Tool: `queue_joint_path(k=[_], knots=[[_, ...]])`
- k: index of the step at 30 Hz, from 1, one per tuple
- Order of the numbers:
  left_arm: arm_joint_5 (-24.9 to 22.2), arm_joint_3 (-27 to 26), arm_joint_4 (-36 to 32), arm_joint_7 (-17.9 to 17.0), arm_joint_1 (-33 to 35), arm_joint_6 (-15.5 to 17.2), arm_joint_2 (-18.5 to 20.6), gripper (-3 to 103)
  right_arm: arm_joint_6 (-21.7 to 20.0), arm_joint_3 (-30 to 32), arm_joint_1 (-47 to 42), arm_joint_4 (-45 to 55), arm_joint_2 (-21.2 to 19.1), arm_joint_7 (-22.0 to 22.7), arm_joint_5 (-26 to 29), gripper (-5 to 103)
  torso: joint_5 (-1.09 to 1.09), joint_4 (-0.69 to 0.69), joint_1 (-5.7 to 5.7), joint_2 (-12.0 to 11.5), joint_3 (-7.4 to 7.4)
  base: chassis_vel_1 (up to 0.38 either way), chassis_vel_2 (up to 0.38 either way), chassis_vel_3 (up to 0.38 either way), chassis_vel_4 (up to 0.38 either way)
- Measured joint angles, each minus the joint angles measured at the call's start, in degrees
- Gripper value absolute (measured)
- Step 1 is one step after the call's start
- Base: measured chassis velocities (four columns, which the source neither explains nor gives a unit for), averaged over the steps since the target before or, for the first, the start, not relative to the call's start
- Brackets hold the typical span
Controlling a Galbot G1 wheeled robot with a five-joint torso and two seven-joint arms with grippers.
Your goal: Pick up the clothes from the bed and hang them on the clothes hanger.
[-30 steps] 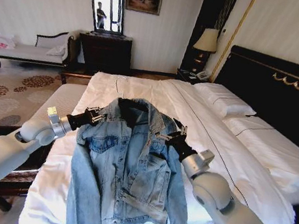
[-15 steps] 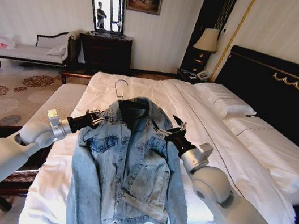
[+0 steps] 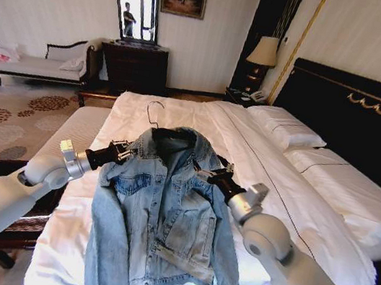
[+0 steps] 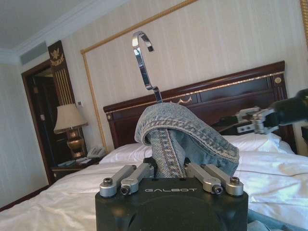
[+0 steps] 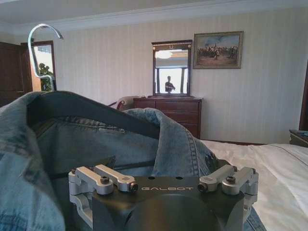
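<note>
Above the white-sheeted bed (image 3: 301, 183) we see the light-blue denim jacket (image 3: 164, 211) held up between the two arms, its front facing the head camera and its hem hanging down past the bed's foot edge. The jacket sits on the black clothes hanger (image 3: 169, 136), whose dark bar shows inside the collar and whose silver hook (image 3: 153, 113) rises above the collar, clear of the sheets.

The left gripper (image 3: 124, 152) is at the jacket's shoulder on the side away from the black headboard (image 3: 369, 121). From the left wrist view we see a fold of denim (image 4: 185, 139) running down between its fingers (image 4: 126, 179), so it is clamped on the jacket, with the hook (image 4: 144, 62) standing upright above the fold.

The right gripper (image 3: 208, 174) is at the opposite shoulder, on the headboard side. In the right wrist view the collar and shoulder cloth (image 5: 173, 144) lie right against the gripper body, but the fingers (image 5: 103, 179) are wide open and do not grip the denim.

Two white pillows (image 3: 284, 127) lie against the headboard, well apart from the jacket.
</note>
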Motion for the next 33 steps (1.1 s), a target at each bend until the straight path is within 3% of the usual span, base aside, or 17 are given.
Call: queue_joint_path(k=[14, 21, 23, 25, 26, 28, 30, 32, 33], knots=[[-0.35, 1.70, -0.72, -0.02, -1.17, 0.15, 0.81, 19, -1.79, -6.51, 6.96, -6.40, 3.28, -0.13, -3.24, 100, -0.01, 0.00, 0.00, 0.00, 0.00, 0.000, 0.000, 0.000, 0.000], [-0.74, 1.95, -1.08, -0.16, -1.67, 0.30, 1.28, 19, -3.46, -9.65, 10.17, -9.61, 4.60, 2.01, -5.16, 101, -0.01, 0.00, 0.00, 0.00, 0.00, 0.000, 0.000, 0.000, 0.000], [-0.80, 1.65, -1.27, -0.17, -1.38, 0.30, 1.40, 19, -4.13, -9.67, 10.15, -9.77, 4.61, 2.67, -5.23, 85, 0.00, 0.00, 0.00, 0.00, 0.00, 0.000, 0.000, 0.000, 0.000], [-0.81, 1.56, -1.31, -0.16, -1.31, 0.30, 1.41, 19, -4.25, -9.64, 10.10, -9.77, 4.58, 2.80, -5.26, 85, 0.00, 0.00, 0.00, 0.00, 0.00, 0.000, 0.000, 0.000, 0.000], [-0.82, 1.46, -1.37, -0.14, -1.19, 0.30, 1.42, 19, -4.45, -9.49, 9.87, -9.73, 4.49, 3.05, -5.28, 75, 0.00, 0.00, 0.00, 0.00, 0.00, 0.000, 0.000, 0.000, 0.000], [-0.82, 1.39, -1.54, -0.11, -1.12, 0.30, 1.42, 19, -4.57, -9.20, 9.51, -9.66, 4.27, 3.48, -5.44, 63, 0.00, -0.01, 0.00, 0.00, 0.00, 0.000, 0.000, 0.000, 0.000], [-0.83, 1.37, -1.64, -0.11, -1.10, 0.30, 1.41, 19, -4.57, -9.11, 9.46, -9.71, 4.23, 3.58, -5.52, 63, -0.01, -0.01, 0.00, 0.00, 0.00, 0.000, 0.000, 0.000, 0.000], [-0.84, 1.35, -1.87, -0.10, -1.02, 0.30, 1.40, 19, -4.53, -8.93, 9.45, -9.83, 4.20, 3.85, -5.54, 53, 0.00, 0.00, 0.00, 0.00, 0.00, 0.000, 0.000, 0.000, 0.000], [-0.84, 1.32, -1.97, -0.10, -0.96, 0.30, 1.39, 19, -4.43, -8.87, 9.47, -9.83, 4.20, 3.95, -5.47, 53, 0.00, -0.01, 0.00, 0.00, 0.00, 0.000, 0.000, 0.000, 0.000]])
